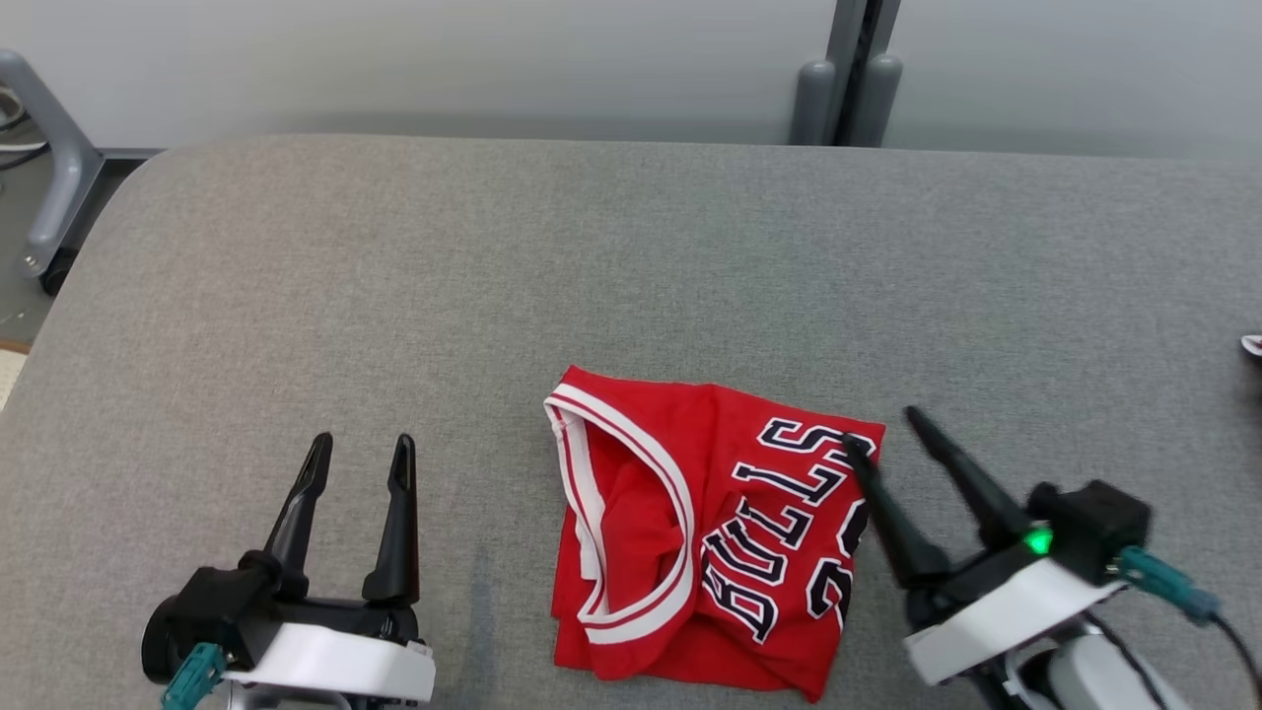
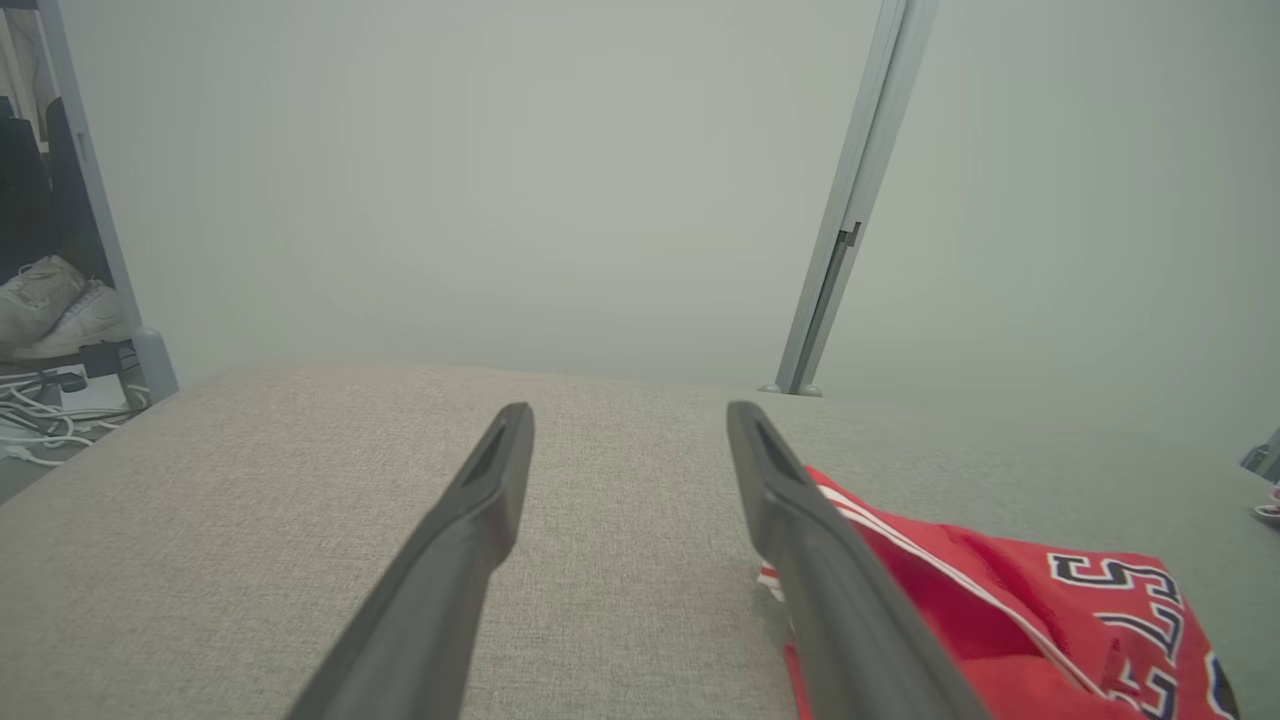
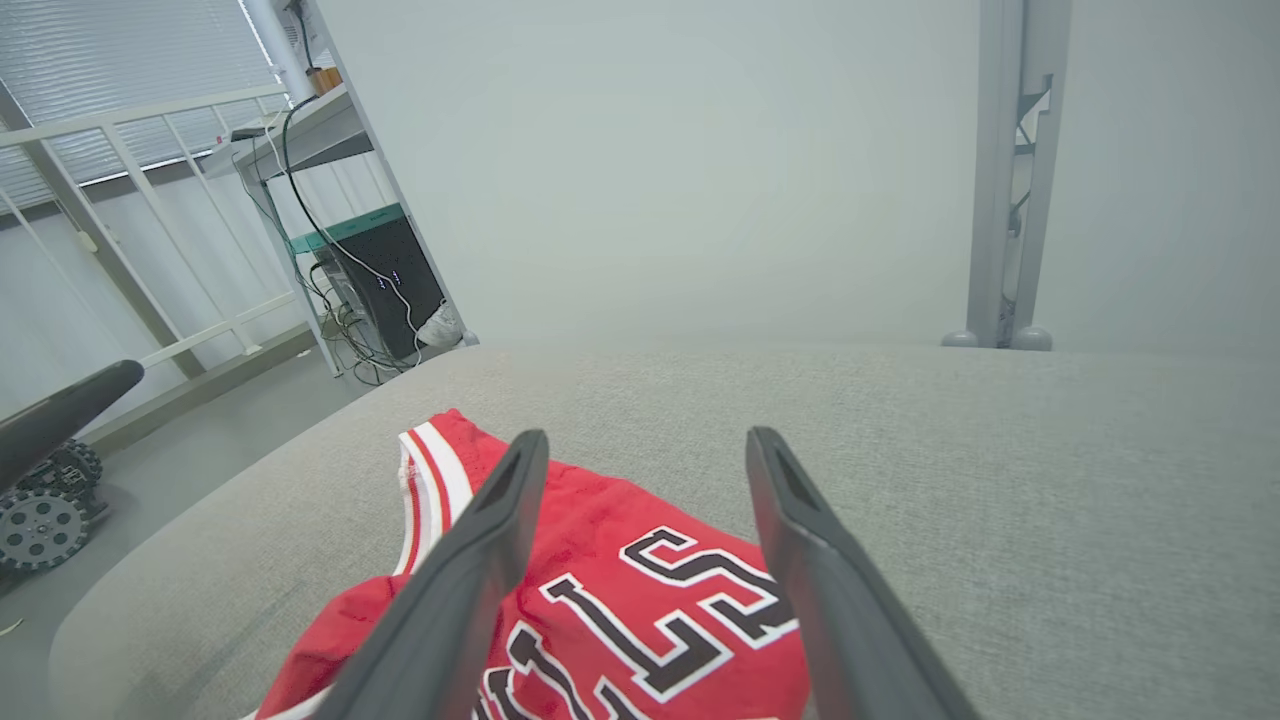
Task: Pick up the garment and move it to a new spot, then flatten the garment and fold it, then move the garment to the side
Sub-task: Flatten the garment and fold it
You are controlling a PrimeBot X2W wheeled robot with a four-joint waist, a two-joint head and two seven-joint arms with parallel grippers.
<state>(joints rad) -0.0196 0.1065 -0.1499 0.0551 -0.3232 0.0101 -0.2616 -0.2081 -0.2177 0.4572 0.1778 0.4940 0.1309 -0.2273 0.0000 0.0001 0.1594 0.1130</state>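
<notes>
Cloth on cloth
We see a smooth red jersey [image 1: 690, 532], the table's [image 1: 394, 276] coarse grey weave, and matt black plastic fingers [image 1: 399, 523].

I count one jersey [image 1: 710, 532] on one table [image 1: 631, 256]. Two grippers on my feeds: the left gripper [image 1: 361, 440] and the right gripper [image 1: 879, 426], two fingers [image 1: 396, 513] apiece, four in all. Behind the table I make out two posts [image 1: 814, 99]. The left wrist feed adds two pale shoes [image 2: 60, 305].
</notes>
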